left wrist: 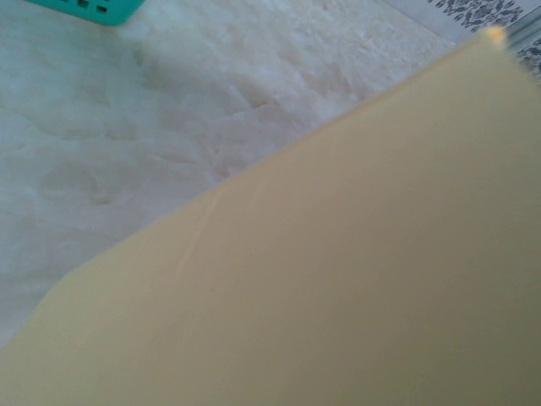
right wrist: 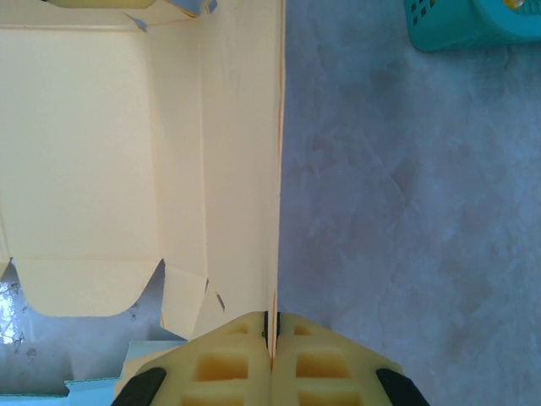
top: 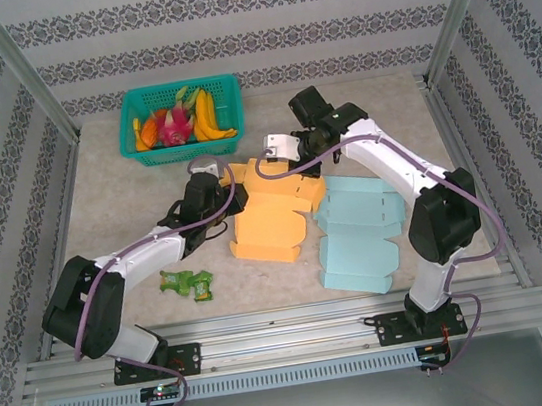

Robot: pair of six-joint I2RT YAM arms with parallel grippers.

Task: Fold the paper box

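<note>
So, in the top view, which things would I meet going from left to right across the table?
green packets → orange box → blue box

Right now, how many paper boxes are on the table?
2: the orange box in the middle, and the blue box flat beside it on the right. More could lie underneath.
</note>
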